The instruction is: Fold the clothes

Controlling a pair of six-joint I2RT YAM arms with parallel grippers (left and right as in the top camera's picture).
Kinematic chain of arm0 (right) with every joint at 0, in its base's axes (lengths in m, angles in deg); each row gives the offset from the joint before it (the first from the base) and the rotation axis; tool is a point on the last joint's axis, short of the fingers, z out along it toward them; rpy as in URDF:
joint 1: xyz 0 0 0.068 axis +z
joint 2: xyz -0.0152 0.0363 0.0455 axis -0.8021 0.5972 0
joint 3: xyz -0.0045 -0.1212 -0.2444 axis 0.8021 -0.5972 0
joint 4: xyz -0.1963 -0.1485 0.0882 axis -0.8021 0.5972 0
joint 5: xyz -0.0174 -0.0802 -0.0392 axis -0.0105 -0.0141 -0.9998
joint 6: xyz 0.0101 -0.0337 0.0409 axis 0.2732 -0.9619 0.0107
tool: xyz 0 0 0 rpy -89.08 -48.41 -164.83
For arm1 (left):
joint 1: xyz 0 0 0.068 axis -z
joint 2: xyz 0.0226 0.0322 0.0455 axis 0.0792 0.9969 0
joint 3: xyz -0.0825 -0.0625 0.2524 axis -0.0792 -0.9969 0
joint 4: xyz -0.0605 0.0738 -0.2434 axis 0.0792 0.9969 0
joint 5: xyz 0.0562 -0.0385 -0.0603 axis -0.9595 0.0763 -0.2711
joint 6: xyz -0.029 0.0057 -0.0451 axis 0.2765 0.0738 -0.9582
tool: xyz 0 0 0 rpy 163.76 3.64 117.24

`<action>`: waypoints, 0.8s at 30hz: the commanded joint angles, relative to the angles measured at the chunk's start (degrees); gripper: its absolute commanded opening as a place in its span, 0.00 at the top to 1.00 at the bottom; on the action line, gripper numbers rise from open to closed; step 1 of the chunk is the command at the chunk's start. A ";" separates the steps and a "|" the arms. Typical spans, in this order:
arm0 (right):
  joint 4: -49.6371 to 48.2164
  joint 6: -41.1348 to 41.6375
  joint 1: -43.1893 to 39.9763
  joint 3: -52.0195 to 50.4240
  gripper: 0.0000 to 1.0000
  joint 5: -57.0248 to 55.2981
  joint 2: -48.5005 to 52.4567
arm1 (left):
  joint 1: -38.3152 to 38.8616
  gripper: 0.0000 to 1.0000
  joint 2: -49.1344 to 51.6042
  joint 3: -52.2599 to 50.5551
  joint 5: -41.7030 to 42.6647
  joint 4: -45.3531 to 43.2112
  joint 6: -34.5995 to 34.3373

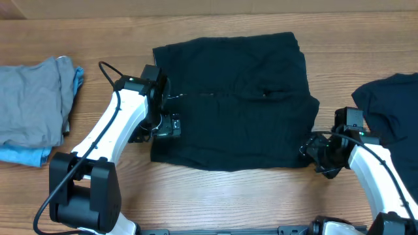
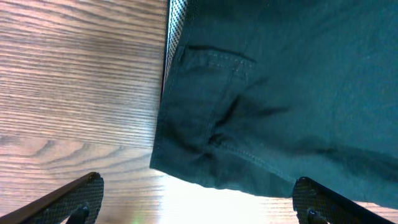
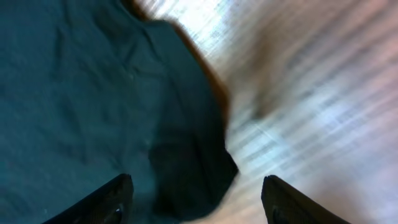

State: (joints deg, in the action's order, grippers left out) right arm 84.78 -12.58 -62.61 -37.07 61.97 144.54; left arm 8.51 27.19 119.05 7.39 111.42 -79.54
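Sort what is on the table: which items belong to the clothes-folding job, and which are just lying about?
Part of the job:
- black garment spread in the middle, between the two arms
- second black garment at the right edge, partly out of frame

Also part of the job, the folded pile:
- grey garment, folded and stacked at the left
- light-blue garment, showing from under the grey one

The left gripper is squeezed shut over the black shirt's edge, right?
No. The left gripper is wide open, not shut; the left wrist view shows its fingers far apart over the black shirt's edge.
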 commanded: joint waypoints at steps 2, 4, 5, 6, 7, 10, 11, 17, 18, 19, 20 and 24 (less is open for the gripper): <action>-3.21 0.28 0.31 -3.26 0.26 4.44 -0.42 | 0.04 0.00 -0.96 -0.35 0.59 -0.79 -0.81; -3.50 0.28 0.31 -3.56 0.26 4.37 -0.24 | 0.04 0.00 -0.96 -0.35 0.57 -0.79 -0.81; -3.78 0.28 0.31 -3.61 0.26 4.37 -0.15 | 0.04 0.00 -0.94 -0.35 0.52 -0.83 -0.81; -4.31 0.28 0.31 -3.89 0.26 4.37 -0.15 | 0.04 0.00 -0.96 -0.35 0.52 -0.90 -0.81; -4.94 0.28 0.31 -4.37 0.27 4.37 -0.15 | 0.04 0.00 -0.94 -0.35 0.52 -0.94 -0.81; -7.63 0.48 0.31 -6.34 0.34 4.39 -0.15 | 0.04 0.00 -0.94 -0.35 0.50 -0.96 -0.81; -7.80 0.50 0.31 -6.82 0.34 4.39 -0.15 | 0.04 0.00 -0.96 -0.35 0.52 -0.96 -0.83; -8.09 0.96 0.31 -6.93 0.39 4.35 -0.15 | 0.04 0.00 -0.94 -0.35 0.46 -1.31 -0.81; -8.07 1.22 0.31 -6.97 0.43 4.35 -0.15 | 0.04 0.00 -0.94 -0.35 0.46 -1.44 -0.81; -8.09 1.95 0.31 -7.04 0.49 4.37 -0.15 | 0.04 0.00 -0.94 -0.35 0.46 -1.66 -0.81; -8.52 2.01 0.31 -7.26 0.54 4.37 -0.15 | 0.04 0.00 -0.94 -0.35 0.46 -1.70 -0.81; -10.23 2.25 0.31 -8.52 0.70 4.39 -0.15 | 0.04 0.00 -0.94 -0.37 0.48 -0.79 -0.81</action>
State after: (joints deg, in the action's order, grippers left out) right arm 75.47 -10.92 -62.61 -44.41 66.23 144.54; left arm 8.51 27.19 119.03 7.41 109.97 -79.54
